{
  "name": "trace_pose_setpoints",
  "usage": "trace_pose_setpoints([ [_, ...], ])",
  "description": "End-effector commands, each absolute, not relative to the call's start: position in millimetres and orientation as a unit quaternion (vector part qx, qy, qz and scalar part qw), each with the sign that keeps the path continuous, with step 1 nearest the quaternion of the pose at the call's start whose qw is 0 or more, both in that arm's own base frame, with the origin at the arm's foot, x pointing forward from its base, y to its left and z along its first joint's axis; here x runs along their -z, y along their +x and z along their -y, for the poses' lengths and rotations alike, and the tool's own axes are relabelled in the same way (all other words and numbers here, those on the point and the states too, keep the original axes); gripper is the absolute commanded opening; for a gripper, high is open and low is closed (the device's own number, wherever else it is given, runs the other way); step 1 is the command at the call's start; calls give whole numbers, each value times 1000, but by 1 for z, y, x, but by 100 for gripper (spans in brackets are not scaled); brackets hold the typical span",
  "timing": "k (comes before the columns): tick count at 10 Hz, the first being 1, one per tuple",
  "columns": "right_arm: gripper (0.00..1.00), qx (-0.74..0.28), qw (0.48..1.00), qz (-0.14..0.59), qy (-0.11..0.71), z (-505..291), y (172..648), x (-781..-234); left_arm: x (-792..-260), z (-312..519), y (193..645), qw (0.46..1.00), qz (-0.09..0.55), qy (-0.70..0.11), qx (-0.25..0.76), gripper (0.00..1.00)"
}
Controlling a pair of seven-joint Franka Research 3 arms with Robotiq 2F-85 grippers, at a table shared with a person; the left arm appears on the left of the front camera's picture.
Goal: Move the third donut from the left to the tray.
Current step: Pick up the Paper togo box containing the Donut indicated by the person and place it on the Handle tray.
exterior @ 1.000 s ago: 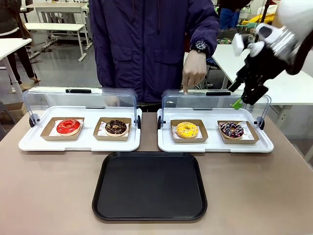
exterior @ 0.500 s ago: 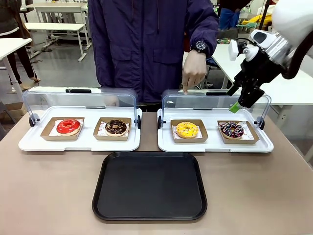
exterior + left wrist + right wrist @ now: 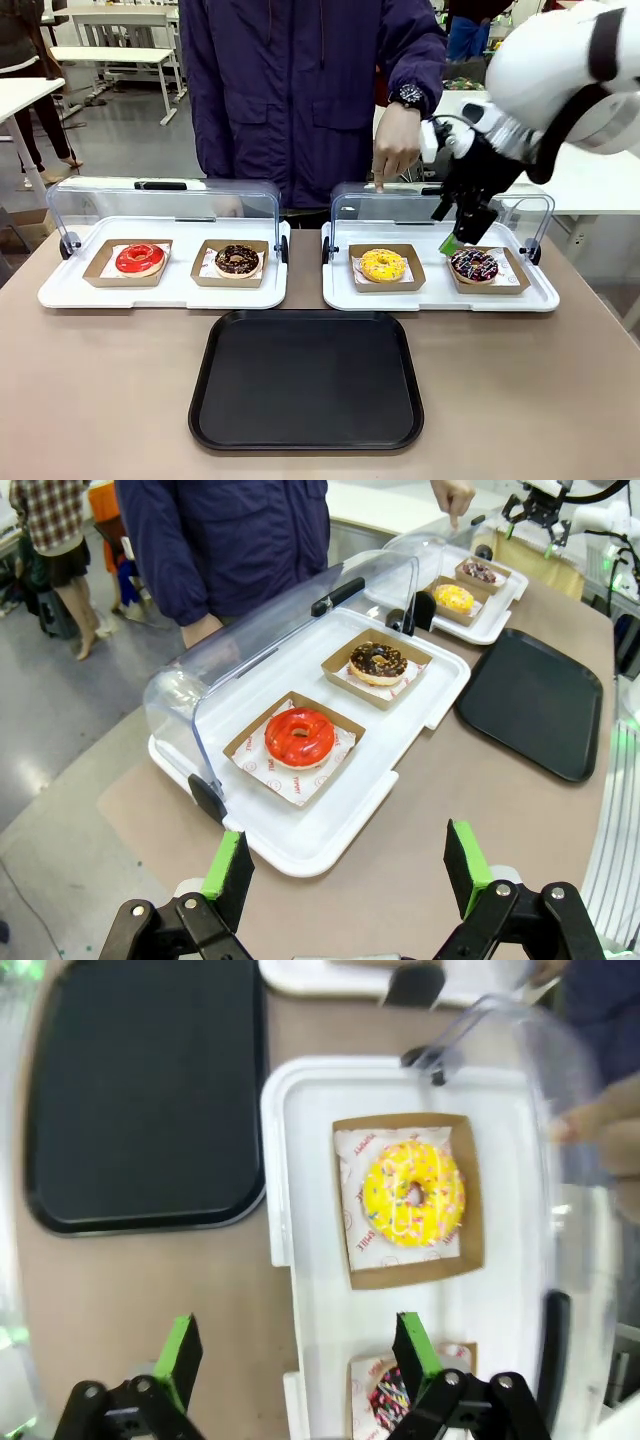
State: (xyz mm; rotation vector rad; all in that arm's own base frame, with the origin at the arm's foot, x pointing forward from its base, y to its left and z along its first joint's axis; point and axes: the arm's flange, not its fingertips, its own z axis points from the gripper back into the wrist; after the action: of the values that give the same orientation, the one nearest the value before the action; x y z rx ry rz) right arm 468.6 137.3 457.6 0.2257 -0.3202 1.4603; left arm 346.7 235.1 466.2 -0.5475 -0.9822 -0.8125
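I have the third donut (image 3: pixel 383 265) lying flat, hole up. Being round, it has no long axis, but its square holder (image 3: pixel 356 281) sits parallel to the edges of the right white tray (image 3: pixel 340 292), in that tray's left half. I count four donuts: one yellow, one red donut (image 3: pixel 139 258) and two chocolate. There are four holders, two white lidded trays and one black tray (image 3: pixel 306 380) by the table's near edge. The right gripper (image 3: pixel 447 230) hangs over the right white tray's right half, jaws wide apart and empty. The left gripper (image 3: pixel 345 865) is likewise spread wide, holding nothing. The person's hand (image 3: pixel 397 145) points down at the lid's rear edge.
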Motion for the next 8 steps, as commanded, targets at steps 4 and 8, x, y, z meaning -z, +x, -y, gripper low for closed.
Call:
trace_pose_setpoints([
  [4, 100, -683, 720, 111, 45, -163, 479, -416, -468, -235, 346, 767, 452, -251, 380, 100],
  [8, 100, -696, 710, 106, 24, -177, 483, -384, -468, -235, 346, 767, 452, -251, 380, 100],
])
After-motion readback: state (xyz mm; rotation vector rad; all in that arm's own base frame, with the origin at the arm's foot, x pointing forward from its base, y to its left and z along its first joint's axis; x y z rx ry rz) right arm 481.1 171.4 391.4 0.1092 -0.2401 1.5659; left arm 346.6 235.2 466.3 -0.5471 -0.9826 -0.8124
